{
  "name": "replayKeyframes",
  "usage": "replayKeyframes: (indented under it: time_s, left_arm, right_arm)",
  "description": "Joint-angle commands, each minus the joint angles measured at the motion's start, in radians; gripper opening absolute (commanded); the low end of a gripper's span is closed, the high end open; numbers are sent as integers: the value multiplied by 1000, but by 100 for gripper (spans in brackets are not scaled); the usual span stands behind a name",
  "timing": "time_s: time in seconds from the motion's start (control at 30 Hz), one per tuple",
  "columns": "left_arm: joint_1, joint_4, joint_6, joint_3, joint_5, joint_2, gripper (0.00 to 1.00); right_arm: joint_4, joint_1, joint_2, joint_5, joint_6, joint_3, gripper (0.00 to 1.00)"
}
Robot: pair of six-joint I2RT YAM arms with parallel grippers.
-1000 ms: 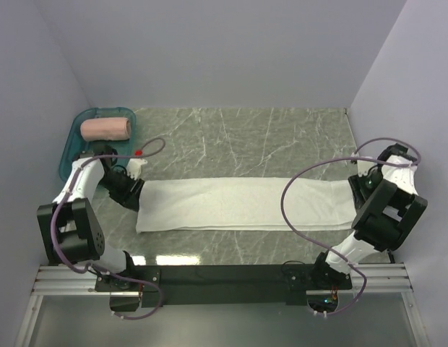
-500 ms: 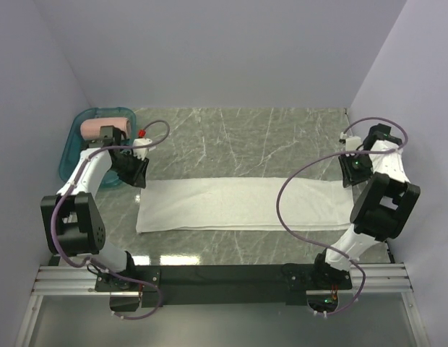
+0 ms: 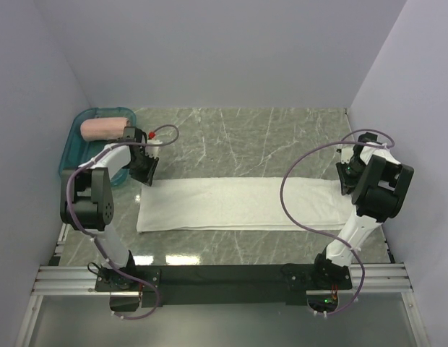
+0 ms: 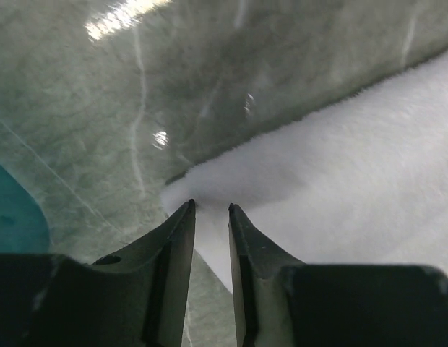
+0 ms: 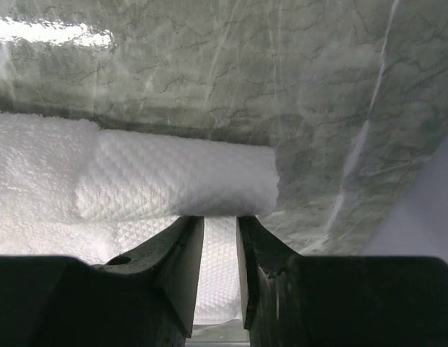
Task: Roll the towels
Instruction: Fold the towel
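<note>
A white towel (image 3: pixel 238 204) lies flat as a long strip across the table. My left gripper (image 3: pixel 146 173) is at its far left corner. In the left wrist view the jaws (image 4: pixel 211 208) stand narrow, just above that corner of the white towel (image 4: pixel 368 166). My right gripper (image 3: pixel 343 179) is at the far right corner. In the right wrist view it (image 5: pixel 220 218) is pinched on the towel's end, and a thick fold of the white towel (image 5: pixel 137 181) bulges across the fingertips. A salmon-pink towel (image 3: pixel 105 129) lies rolled in the tray.
The teal tray (image 3: pixel 72 148) sits at the back left, close to my left gripper, and its edge (image 4: pixel 14 217) shows in the left wrist view. The right wall (image 5: pixel 426 217) is close beside my right gripper. Purple cables loop over both arms.
Both grippers have come down to the towel's far corners. Their jaws have narrowed.
</note>
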Motion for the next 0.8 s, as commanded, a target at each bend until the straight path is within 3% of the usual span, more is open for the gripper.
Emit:
replayKeyframes:
  time_s: [0.0, 0.27, 0.5, 0.77]
  left_arm:
    - [2, 33, -29, 61, -66, 45, 31]
    - [2, 43, -57, 119, -55, 123, 27]
    - [7, -28, -49, 187, -23, 68, 42]
    - [7, -118, -29, 198, -28, 5, 50]
  right_arm:
    - [87, -2, 45, 66, 19, 14, 31]
    - [36, 37, 16, 19, 37, 44, 32]
    - [-79, 35, -88, -26, 19, 121, 36]
    - [-195, 14, -157, 42, 28, 68, 45]
